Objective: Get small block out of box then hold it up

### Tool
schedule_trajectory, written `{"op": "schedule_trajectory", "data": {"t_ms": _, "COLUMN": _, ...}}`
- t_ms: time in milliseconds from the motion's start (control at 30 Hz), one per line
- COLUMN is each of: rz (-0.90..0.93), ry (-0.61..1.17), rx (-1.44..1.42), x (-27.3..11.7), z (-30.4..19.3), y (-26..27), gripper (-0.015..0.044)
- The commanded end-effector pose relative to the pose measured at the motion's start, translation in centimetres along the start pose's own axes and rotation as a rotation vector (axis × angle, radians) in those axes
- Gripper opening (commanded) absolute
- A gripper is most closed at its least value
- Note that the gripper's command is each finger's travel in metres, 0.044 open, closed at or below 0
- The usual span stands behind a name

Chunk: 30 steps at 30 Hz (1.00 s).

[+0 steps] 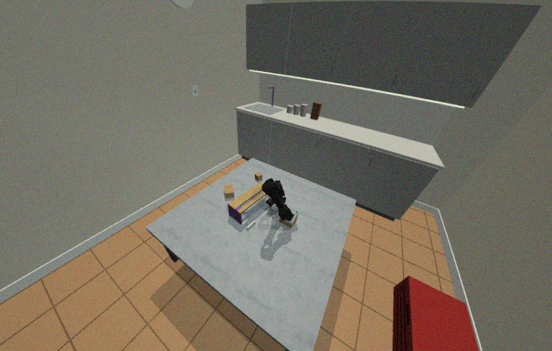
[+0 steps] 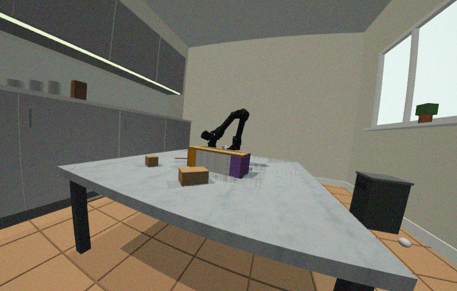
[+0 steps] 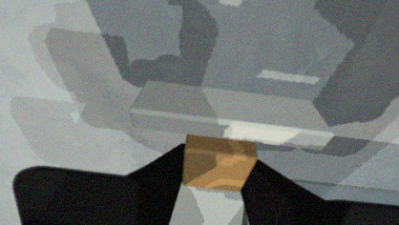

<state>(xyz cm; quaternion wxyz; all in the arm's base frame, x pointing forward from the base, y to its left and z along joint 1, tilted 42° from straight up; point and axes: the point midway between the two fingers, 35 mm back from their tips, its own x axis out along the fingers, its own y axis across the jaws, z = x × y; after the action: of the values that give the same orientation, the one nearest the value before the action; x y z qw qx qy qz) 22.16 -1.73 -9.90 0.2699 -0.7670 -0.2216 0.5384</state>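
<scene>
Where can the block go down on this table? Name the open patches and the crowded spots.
Most room: the broad stretch of table beyond the purple end of the box. Crowded: the orange end, where the gripper is shut on the small block; the larger tan block and little tan cube beside the box; the arm base.
</scene>
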Motion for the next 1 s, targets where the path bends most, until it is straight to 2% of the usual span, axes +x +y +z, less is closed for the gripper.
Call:
{"op": "schedule_trajectory", "data": {"t_ms": 0, "rz": -0.001, "ry": 0.002, "rx": 0.003, "x": -0.2, "z": -0.2, "y": 0.0, "gripper": 0.0003}}
{"op": "schedule_trajectory", "data": {"t_ms": 400, "rz": 0.003, "ry": -0.001, "rx": 0.0, "x": -5.4, "z": -2.5, "y": 0.1, "gripper": 0.0}}
{"op": "schedule_trajectory", "data": {"t_ms": 600, "rz": 0.009, "ry": -0.001, "rx": 0.003, "x": -5.9, "z": -2.7, "y": 0.2, "gripper": 0.0}}
{"op": "schedule_trajectory", "data": {"t_ms": 967, "rz": 0.153, "ry": 0.03, "rx": 0.08, "x": -10.1, "z": -5.7, "y": 2.3, "gripper": 0.0}}
